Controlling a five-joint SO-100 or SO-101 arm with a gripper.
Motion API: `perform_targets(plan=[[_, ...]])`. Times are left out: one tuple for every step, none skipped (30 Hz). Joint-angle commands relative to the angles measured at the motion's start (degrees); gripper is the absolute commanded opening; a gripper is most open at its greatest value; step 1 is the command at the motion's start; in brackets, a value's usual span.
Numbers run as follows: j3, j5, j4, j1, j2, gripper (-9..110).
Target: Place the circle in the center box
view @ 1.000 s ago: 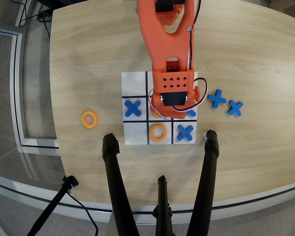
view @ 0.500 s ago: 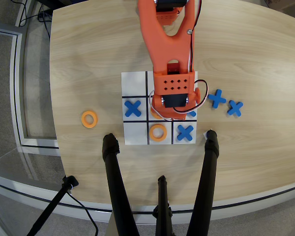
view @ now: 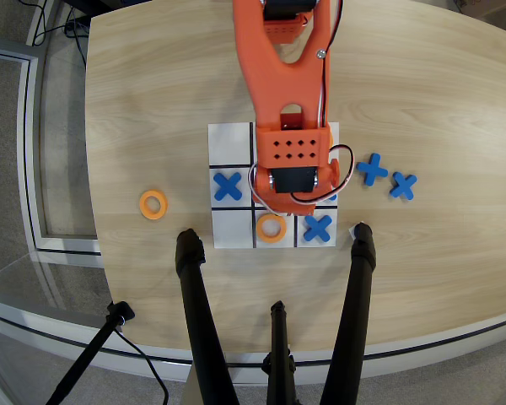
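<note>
The white 3x3 grid board lies in the middle of the wooden table. My orange arm reaches down from the top and its wrist block covers the center box, which is hidden. The gripper's fingers are hidden under the wrist. One orange ring lies in the bottom middle cell, just below the wrist. A second orange ring lies on the table left of the board. Blue crosses sit in the middle-left cell and the bottom-right cell. Another blue cross peeks out in the middle-right cell.
Two blue crosses lie on the table right of the board. Black tripod legs stand on the table's near edge below the board. The table's left edge borders a grey floor.
</note>
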Motion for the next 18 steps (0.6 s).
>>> perform_targets(plan=[[-4.3, 0.0, 3.2, 0.5, 3.0, 7], [-5.7, 0.0, 4.9, 0.5, 3.3, 7], [-7.2, 0.0, 6.9, 0.5, 3.6, 7], [-8.9, 0.0, 9.0, 0.6, 4.0, 7], [-10.4, 0.0, 10.9, 0.6, 4.8, 7], [-11.9, 0.0, 12.8, 0.8, 5.5, 7], [-13.1, 0.0, 14.6, 0.9, 6.5, 7], [-14.2, -0.2, 16.2, 1.1, 7.6, 7], [-15.0, -0.4, 17.7, 1.4, 8.8, 7], [-15.6, -0.7, 19.3, 1.7, 10.3, 7], [-16.0, -1.3, 21.0, 2.0, 12.0, 7], [-16.1, -1.6, 22.2, 2.4, 13.8, 7], [-16.1, -1.7, 23.2, 2.7, 15.6, 7], [-16.0, -1.7, 24.4, 3.1, 17.5, 7], [-15.5, -1.8, 25.5, 3.3, 19.6, 7], [-14.7, -1.8, 26.4, 3.7, 21.7, 7], [-13.4, -1.9, 27.1, 4.0, 24.0, 7], [-11.7, -2.2, 27.6, 4.1, 26.5, 7]])
